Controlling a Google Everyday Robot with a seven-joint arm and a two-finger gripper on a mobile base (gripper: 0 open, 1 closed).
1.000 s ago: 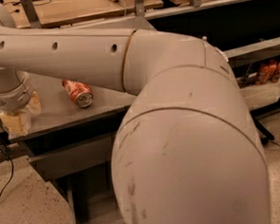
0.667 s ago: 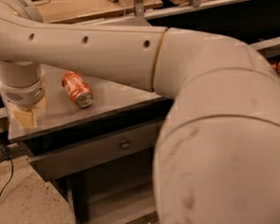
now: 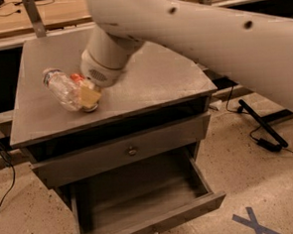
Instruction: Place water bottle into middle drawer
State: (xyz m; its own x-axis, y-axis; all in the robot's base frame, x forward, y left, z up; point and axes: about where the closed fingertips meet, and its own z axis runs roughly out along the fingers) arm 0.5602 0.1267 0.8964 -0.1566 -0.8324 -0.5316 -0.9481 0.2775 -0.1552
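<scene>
The water bottle (image 3: pixel 61 87), clear crinkled plastic, is held above the left part of the grey cabinet top (image 3: pixel 159 76). My gripper (image 3: pixel 89 98) hangs from the big white arm (image 3: pixel 205 26) and sits at the bottle's right end, holding it. An orange-red soda can (image 3: pixel 76 77) is mostly hidden behind the gripper. The middle drawer (image 3: pixel 158 221) is pulled out below, with a dark inside, a narrow front panel and a tiny knob.
A closed taller drawer panel with a round metal knob (image 3: pixel 132 151) sits right above the open drawer. A black cable and a plug (image 3: pixel 264 129) lie on the floor to the right. A blue tape cross (image 3: pixel 252 223) marks the floor. A wooden bench (image 3: pixel 55 13) stands behind.
The big arm has swung aside, so the whole cabinet and open drawer show. My gripper has carried the bottle from the cabinet's left edge to right beside the can.
</scene>
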